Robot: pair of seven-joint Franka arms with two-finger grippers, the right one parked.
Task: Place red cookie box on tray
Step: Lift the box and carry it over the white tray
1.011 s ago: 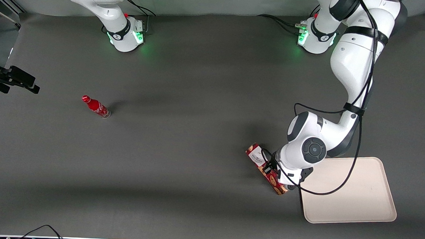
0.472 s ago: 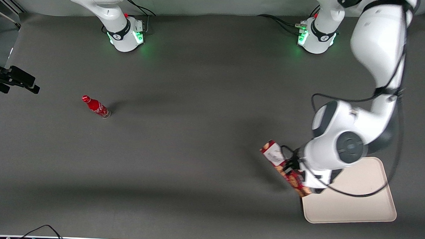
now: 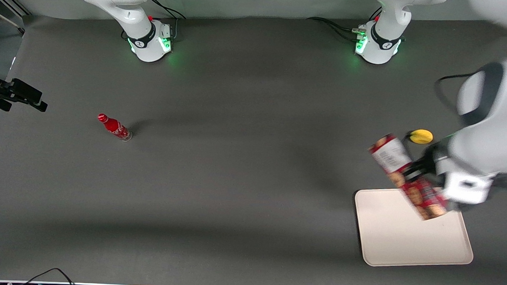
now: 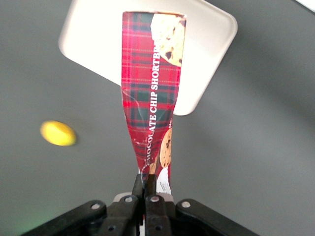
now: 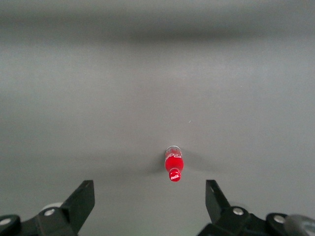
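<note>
The red cookie box (image 3: 425, 200) is a long red plaid carton with a white label end, hanging tilted in the air. My left gripper (image 3: 417, 171) is shut on it near its middle. The box's cookie-printed end hangs over the edge of the cream tray (image 3: 402, 240) that is farther from the front camera, while its label end sticks out past that edge. In the left wrist view the box (image 4: 150, 88) runs away from the gripper (image 4: 146, 183), whose jaws pinch a thin edge of the carton, and the tray (image 4: 88, 34) lies below its outer end.
A small yellow rounded object (image 3: 421, 136) lies on the dark mat close to the box's label end, farther from the front camera than the tray; the left wrist view shows this yellow object (image 4: 58, 133) too. A small red bottle (image 3: 115, 127) stands toward the parked arm's end.
The gripper has lifted the box off the mat and carried it toward the working arm's end, from beside the tray to above its edge. The arm's move uncovered the yellow object.
</note>
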